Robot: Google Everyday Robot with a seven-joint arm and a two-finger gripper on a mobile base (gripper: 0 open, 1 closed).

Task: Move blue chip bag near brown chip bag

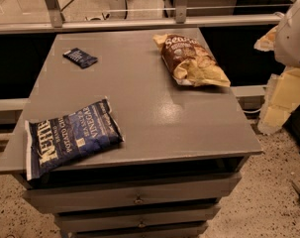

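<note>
The blue chip bag (70,138) lies flat at the front left corner of the grey table (154,108), its white "Kettle" lettering facing up and its left end reaching the table's edge. The brown chip bag (191,59) lies at the back right of the table, far from the blue bag. My gripper is open. Its fingers and a white rounded part of my arm (290,31) show at the right edge, off the table and beyond the brown bag.
A small dark blue flat packet (80,57) lies at the back left of the table. Drawers (134,197) sit under the tabletop. A metal railing (139,23) runs behind the table. The pale yellow fingers of my gripper are to the right.
</note>
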